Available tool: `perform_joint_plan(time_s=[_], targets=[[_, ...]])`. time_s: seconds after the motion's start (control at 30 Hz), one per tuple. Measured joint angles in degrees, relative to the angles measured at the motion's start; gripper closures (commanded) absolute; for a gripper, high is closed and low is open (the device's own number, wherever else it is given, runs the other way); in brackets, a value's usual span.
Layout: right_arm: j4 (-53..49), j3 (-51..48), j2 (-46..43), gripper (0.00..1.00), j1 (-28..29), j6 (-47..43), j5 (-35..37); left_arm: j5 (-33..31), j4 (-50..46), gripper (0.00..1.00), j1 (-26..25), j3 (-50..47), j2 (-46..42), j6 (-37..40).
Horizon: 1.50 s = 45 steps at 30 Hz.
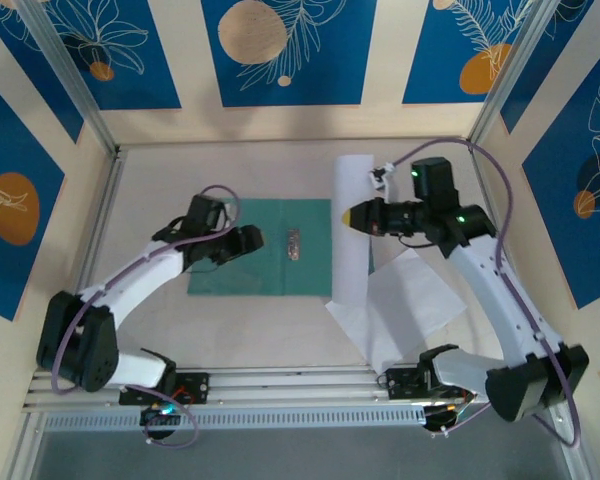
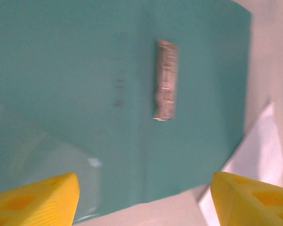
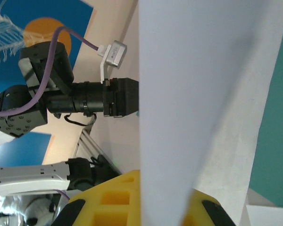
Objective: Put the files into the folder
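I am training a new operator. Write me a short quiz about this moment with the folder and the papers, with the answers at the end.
1. True or false: the left gripper is closed on the green folder.
2. What does the right gripper hold? A the folder; B a white sheet; C nothing.
3. Fill in: in the top view, the other sheet lies to the ___ of the folder.
Key: 1 false, its jaws are open; 2 B; 3 right.
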Motion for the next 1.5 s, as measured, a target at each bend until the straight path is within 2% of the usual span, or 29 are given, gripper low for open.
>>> perform_joint_plan(time_s=[0.1, 0.23, 0.5, 0.7, 0.9, 1.17, 1.5], targets=[[1.8, 4.7, 6.3, 1.00, 5.5, -1.3, 1.8, -1.4, -1.5, 0.23, 2.8, -5.3, -4.2, 0.3], [2.6, 12.8, 15.1, 1.00, 11.8, -4.0, 5.2, -2.0, -2.7, 0.22, 4.2, -9.4, -9.0, 0.5], [2.2, 25.6, 28.7, 1.00, 20.3, -13.8, 16.2, -3.5, -4.7, 0.20, 5.9, -11.2, -15.0, 1.7], [2.8, 28.7, 37.7, 1.00, 20.9, -18.4, 27.4, -4.0, -6.2, 0.19, 6.3, -11.7, -16.2, 3.0], [4.2, 29.9, 43.8, 1.00, 20.6, -21.7, 34.8, -4.0, -7.4, 0.19, 6.5, -12.7, -17.0, 3.5], [5.1, 31.3, 45.1, 1.00, 20.6, -23.9, 38.5, -4.0, -7.7, 0.19, 6.5, -13.9, -17.4, 3.5], [5.3, 31.3, 45.1, 1.00, 20.5, -25.9, 39.2, -3.9, -7.8, 0.19, 6.5, -14.1, -17.4, 3.5]])
